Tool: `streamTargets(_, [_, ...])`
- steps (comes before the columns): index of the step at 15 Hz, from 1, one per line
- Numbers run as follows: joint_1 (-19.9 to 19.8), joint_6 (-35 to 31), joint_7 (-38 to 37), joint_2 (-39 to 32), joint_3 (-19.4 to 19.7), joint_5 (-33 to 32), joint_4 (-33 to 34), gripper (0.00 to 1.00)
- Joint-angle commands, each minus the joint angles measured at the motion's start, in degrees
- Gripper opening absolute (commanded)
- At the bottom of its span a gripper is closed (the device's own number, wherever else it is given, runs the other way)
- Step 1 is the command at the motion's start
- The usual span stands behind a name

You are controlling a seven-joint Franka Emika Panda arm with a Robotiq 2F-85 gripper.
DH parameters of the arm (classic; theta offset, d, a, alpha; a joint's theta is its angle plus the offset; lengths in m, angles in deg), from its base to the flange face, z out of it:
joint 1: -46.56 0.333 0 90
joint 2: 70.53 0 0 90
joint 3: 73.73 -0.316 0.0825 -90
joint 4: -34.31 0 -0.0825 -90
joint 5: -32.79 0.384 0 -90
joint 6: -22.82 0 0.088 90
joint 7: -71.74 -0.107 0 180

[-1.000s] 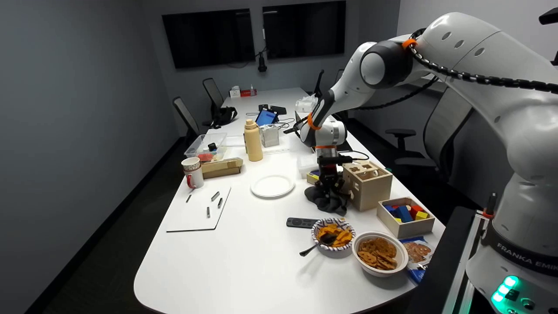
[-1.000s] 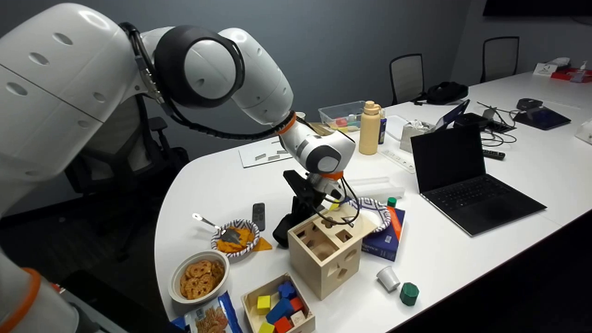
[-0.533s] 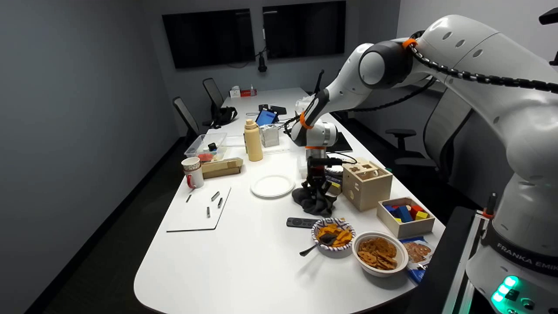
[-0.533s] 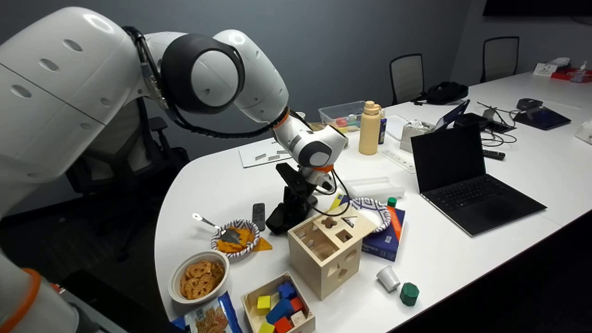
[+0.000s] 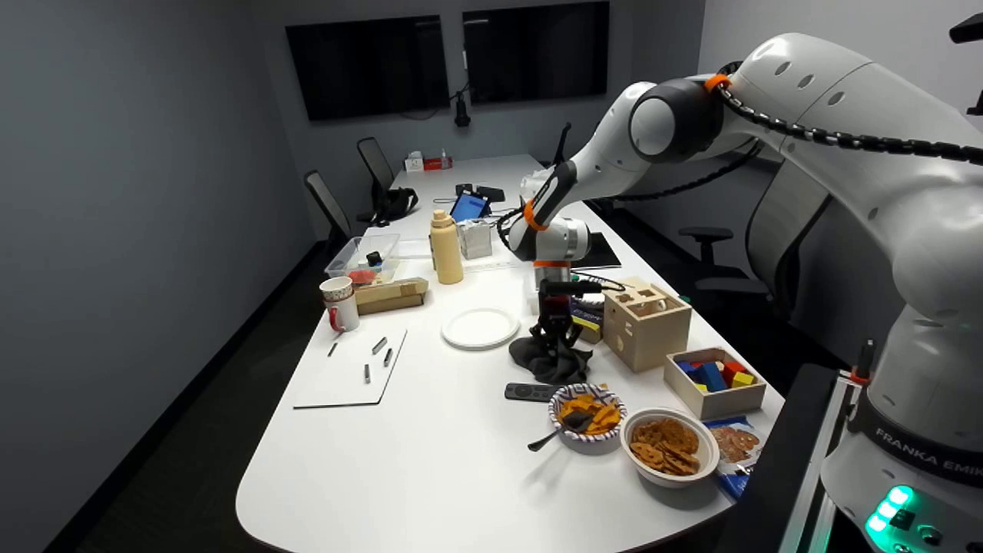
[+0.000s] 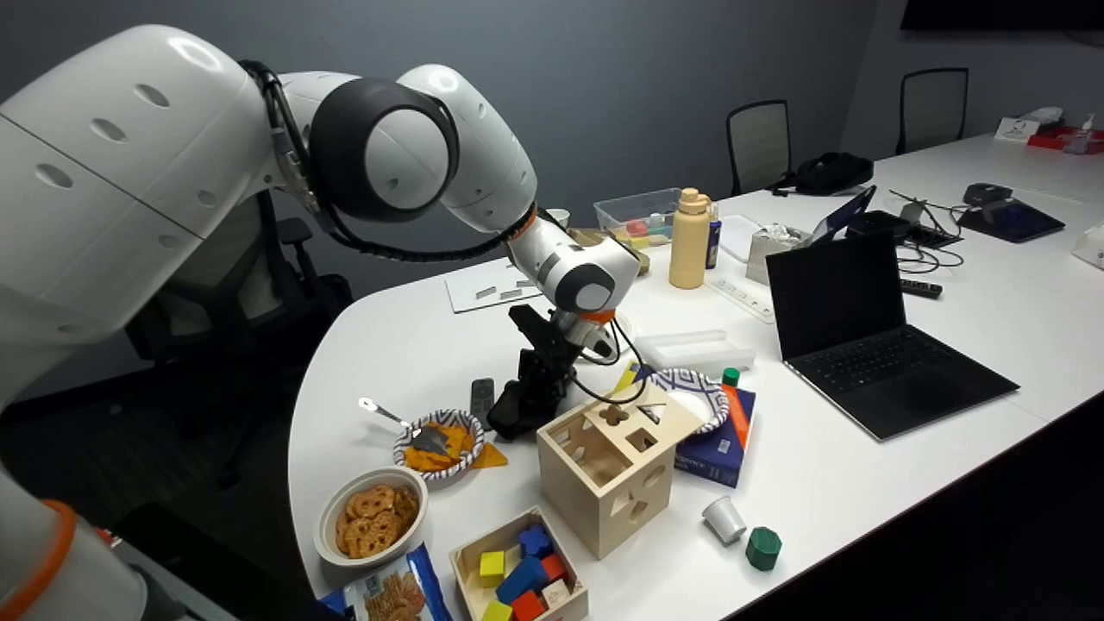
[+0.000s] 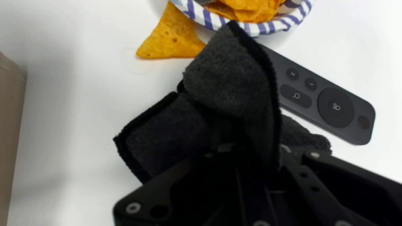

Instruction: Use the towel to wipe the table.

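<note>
A dark grey towel (image 5: pixel 550 361) is bunched under my gripper (image 5: pixel 557 332) on or just above the white table (image 5: pixel 384 476). It also shows in an exterior view (image 6: pixel 520 409), left of the wooden shape box. In the wrist view the towel (image 7: pixel 232 78) rises between the fingers of my gripper (image 7: pixel 252 153), and its loose folds spread ahead and to both sides. The gripper is shut on the towel. The fingertips are dark and partly covered by the cloth. A folded corner of the towel overlaps the remote's edge in the wrist view.
A remote (image 7: pixel 326 97), a loose chip (image 7: pixel 172 37) and a patterned chip bowl with spoon (image 5: pixel 587 415) are close to the towel. The wooden shape box (image 5: pixel 647 326) stands beside it. A white plate (image 5: pixel 480 329), a pretzel bowl (image 5: pixel 670 447) and a block tray (image 5: pixel 714 382) are around.
The gripper and towel have moved left in both exterior views, away from the wooden box, mostly in the first half second. The towel stays in the grip. Other objects have not moved.
</note>
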Motion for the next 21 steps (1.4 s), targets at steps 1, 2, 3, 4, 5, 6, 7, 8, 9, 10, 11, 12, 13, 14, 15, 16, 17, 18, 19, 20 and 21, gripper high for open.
streamTargets(1, [1.5,4.2,-1.6,3.0,2.2,-2.5,-2.4,0.02])
streamTargets(2, [1.8,4.8,-2.2,3.6,3.0,-3.3,-3.0,0.02])
streamTargets(3, [2.3,5.8,-3.0,4.1,3.9,-4.4,-3.4,0.02])
streamTargets(4, [2.9,6.5,-4.1,4.5,5.0,-5.7,-3.8,0.02])
streamTargets(5, [3.4,7.0,-5.2,4.7,6.0,-6.9,-3.9,0.02])
streamTargets(6, [3.9,7.4,-6.3,4.7,7.0,-8.1,-4.0,0.02])
streamTargets(7, [4.4,7.3,-7.6,4.7,7.9,-9.2,-4.2,0.02])
streamTargets(8, [4.7,6.6,-8.3,4.5,8.5,-10.1,-4.1,0.02])
streamTargets(9, [4.8,5.4,-8.4,4.3,8.7,-10.6,-4.1,0.02])
streamTargets(10, [4.7,4.8,-8.2,4.1,8.5,-10.7,-3.9,0.02])
streamTargets(11, [4.5,3.3,-7.7,3.9,8.1,-10.3,-3.7,0.02])
streamTargets(12, [4.4,1.8,-7.3,3.7,7.6,-9.8,-3.5,0.02])
streamTargets(13, [4.4,0.3,-6.8,3.6,7.2,-9.5,-3.5,0.02])
streamTargets(14, [4.3,-1.4,-6.4,3.3,6.6,-9.2,-3.0,0.02])
streamTargets(15, [4.3,-3.0,-6.0,3.1,6.0,-8.9,-2.8,0.02])
streamTargets(16, [4.4,-4.3,-5.8,2.9,5.6,-8.9,-2.6,0.02])
streamTargets(17, [4.5,-5.6,-5.6,2.6,5.2,-9.1,-2.3,0.02])
streamTargets(18, [4.6,-6.6,-5.3,2.2,4.8,-9.2,-1.8,0.02])
streamTargets(19, [4.6,-7.3,-4.6,1.8,4.3,-9.2,-1.3,0.02])
streamTargets(20, [4.4,-7.4,-3.8,1.3,3.6,-9.0,-0.8,0.02])
streamTargets(21, [4.2,-7.4,-2.9,1.1,3.0,-8.8,-0.5,0.02])
